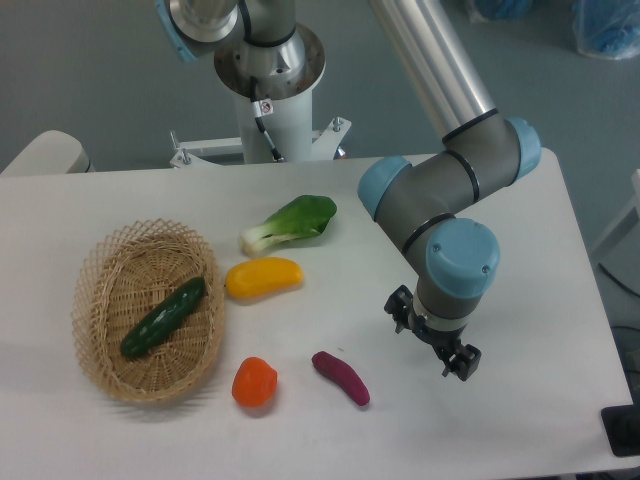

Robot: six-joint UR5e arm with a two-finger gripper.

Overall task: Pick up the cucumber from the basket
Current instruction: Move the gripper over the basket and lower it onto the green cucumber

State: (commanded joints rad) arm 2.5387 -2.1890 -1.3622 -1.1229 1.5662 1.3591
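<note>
Cucumber [163, 317] lies diagonally in basket [96, 262], lower-left to upper-right.

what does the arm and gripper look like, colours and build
The arm has silver metal tubes and grey joint housings with light blue round caps. Its white base column carries a thin black cable and a small red-marked tag. The gripper is small, black and two-fingered, mounted under a blue-capped wrist joint.

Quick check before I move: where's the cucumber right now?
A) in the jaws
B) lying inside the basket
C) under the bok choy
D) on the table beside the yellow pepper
B: the cucumber lies diagonally inside the basket, far from the gripper.
</note>
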